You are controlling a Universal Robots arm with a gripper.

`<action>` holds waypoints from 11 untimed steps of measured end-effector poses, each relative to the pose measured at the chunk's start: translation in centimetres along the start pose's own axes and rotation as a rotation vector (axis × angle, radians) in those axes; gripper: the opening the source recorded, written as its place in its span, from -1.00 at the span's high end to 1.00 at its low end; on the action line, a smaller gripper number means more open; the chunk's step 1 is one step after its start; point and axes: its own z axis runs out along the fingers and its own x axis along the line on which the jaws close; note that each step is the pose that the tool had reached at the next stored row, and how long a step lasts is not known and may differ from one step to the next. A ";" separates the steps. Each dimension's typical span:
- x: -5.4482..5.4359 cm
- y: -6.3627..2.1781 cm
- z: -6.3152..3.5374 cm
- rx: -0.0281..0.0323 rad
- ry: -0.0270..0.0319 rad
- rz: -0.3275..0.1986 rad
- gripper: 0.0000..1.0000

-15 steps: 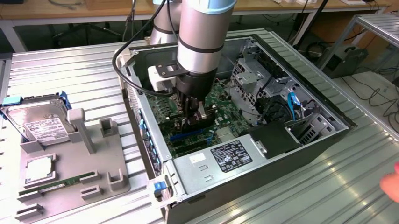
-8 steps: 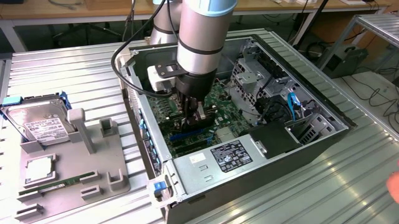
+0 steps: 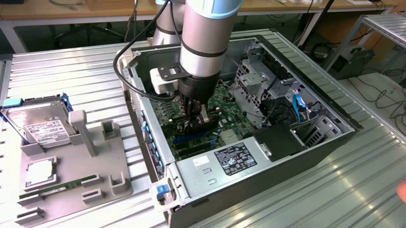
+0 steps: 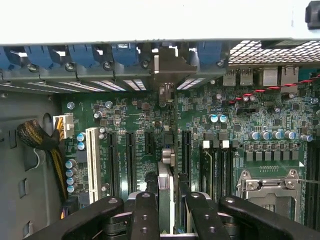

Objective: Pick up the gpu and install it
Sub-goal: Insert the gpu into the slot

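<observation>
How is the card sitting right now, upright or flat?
Upright: the card stands on edge between the fingers, running down toward the motherboard inside the open computer case.

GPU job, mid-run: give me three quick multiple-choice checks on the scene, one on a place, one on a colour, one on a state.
1. Where is the gpu?
A. lying flat on the floor
B. between the gripper's fingers, above the motherboard
C. hanging from a cable

2. What colour is the motherboard?
A. green
B. red
C. white

3. How is the gripper?
A. wide open, empty
B. shut on the gpu
C. shut on nothing

Answers:
1 B: the card stands edge-on over the slots.
2 A: the board is green in both views.
3 B: the fingers press the card from both sides.
</observation>
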 end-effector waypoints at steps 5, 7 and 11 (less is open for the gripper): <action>0.0 0.00 0.37 0.0001 -0.0001 0.000 0.47; 0.1 0.00 0.43 -0.0002 0.0003 0.000 0.47; 0.1 0.00 0.49 -0.0001 0.0000 0.000 0.47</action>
